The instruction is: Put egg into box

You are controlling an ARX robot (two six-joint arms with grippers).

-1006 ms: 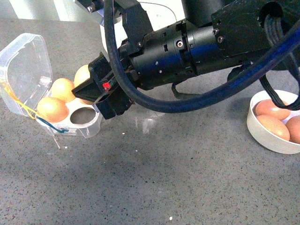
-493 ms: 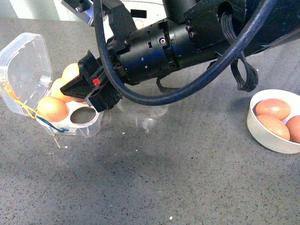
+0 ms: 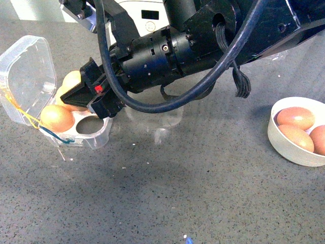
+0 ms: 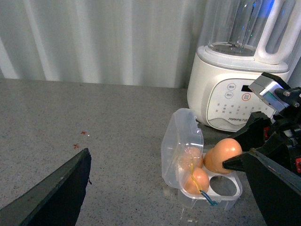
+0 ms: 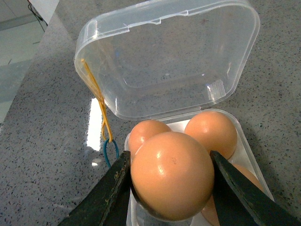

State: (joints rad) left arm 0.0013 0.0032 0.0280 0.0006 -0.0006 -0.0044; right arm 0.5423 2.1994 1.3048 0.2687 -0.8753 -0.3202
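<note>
The box [image 3: 96, 136] stands open at the left, its clear lid [image 3: 28, 71] tilted back and yellow and blue bands at its front. My right gripper [image 3: 76, 96] is shut on the egg [image 5: 171, 174] and holds it just above the white tray [image 5: 247, 141]. The held egg also shows in the front view [image 3: 71, 80] and the left wrist view [image 4: 225, 153]. Two eggs [image 5: 148, 132] [image 5: 211, 132] lie in the cells by the lid. The front cell [image 3: 91, 124] is empty. My left gripper [image 4: 155, 160] is open, apart from the box [image 4: 225, 190].
A round white bowl [image 3: 277, 140] with three eggs stands at the right. A white blender base [image 4: 230, 103] stands behind the box. Grey speckled counter lies in front of the box.
My right gripper has carried the egg slightly leftward, still over the box's tray. The box and bowl have not moved.
</note>
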